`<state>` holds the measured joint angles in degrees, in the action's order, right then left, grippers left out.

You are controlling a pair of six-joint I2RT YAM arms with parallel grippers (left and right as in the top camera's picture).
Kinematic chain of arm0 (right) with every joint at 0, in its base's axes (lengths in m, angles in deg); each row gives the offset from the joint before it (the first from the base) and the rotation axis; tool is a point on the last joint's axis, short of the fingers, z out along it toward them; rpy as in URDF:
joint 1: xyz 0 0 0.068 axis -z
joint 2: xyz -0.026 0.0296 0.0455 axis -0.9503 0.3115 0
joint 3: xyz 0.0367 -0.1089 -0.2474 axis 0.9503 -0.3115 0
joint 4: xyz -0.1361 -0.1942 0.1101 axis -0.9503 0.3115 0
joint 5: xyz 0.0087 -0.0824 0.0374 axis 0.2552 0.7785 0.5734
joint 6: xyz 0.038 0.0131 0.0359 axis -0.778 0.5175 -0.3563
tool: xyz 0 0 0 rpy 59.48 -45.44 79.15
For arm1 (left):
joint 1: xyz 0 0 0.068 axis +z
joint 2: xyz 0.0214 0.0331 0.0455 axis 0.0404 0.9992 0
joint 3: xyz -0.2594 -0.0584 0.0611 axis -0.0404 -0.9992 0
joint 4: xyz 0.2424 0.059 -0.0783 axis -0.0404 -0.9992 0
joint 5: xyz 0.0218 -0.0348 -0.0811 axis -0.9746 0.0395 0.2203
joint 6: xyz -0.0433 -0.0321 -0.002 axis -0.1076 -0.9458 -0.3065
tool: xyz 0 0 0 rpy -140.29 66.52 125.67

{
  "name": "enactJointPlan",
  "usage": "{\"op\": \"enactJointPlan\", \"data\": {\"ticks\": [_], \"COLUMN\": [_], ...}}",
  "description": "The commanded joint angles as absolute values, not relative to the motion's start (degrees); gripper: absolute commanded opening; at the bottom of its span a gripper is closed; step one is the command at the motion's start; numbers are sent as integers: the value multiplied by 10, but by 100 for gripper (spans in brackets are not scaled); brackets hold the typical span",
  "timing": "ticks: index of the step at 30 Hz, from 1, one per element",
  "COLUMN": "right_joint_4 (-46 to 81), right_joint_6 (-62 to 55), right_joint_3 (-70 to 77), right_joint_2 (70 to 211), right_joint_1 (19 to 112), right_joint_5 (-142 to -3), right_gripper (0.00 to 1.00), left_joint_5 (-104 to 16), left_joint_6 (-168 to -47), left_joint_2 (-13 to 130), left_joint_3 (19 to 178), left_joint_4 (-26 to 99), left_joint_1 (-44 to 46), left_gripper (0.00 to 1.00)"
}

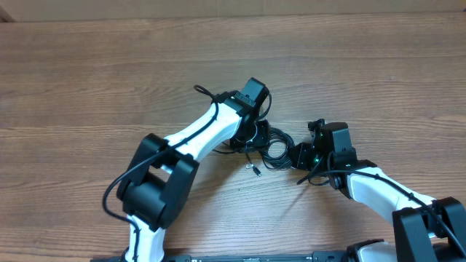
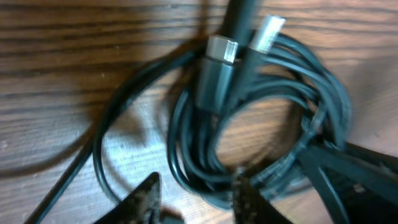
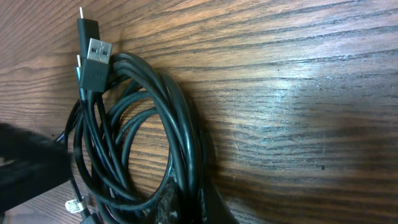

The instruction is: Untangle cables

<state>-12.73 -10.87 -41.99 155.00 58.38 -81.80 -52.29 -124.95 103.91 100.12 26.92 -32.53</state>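
The cables are a coiled bundle of thin black cords on the wooden table, between my two grippers. A loose silver-tipped plug lies just in front of it. My left gripper is at the bundle's left side; in the left wrist view it is open, with the coil's near strands between its fingers. A silver-ended plug lies across the coil. My right gripper is at the bundle's right side; in the right wrist view it is shut on the coil's strands. A USB plug sticks out at the top.
The wooden table runs wide on all sides of the bundle. The left arm crosses the middle from the front left. The right arm comes in from the front right.
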Motion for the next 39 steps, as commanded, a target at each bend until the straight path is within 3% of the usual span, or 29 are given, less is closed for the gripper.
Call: {"op": "enactJointPlan", "data": {"ticks": [1, 6, 11, 18, 31, 39], "right_joint_4": [-124, -125, -125, -124, -107, -107], "right_joint_6": [-106, -106, -106, -106, -106, -106], "right_joint_3": [-415, -415, -415, -415, -415, -415], "right_joint_2": [1552, 1552, 1552, 1552, 1552, 1552], "right_joint_1": [587, 587, 587, 587, 587, 587], "right_joint_5": [-804, -803, -803, -803, -767, -767], "right_gripper": [4, 4, 4, 4, 4, 4], "left_joint_5": [-525, -521, -507, -459, -333, -317], "left_joint_6": [-1269, -1269, -1269, -1240, -1118, -1085], "left_joint_2": [1067, 1077, 1077, 1073, 995, 994], "left_joint_3": [1000, 1000, 1000, 1001, 1004, 1004], "left_joint_4": [275, 277, 278, 270, 220, 207], "left_joint_1": [-327, -327, -325, -305, -150, -114], "left_gripper": [32, 25, 4, 4, 4, 4]}}
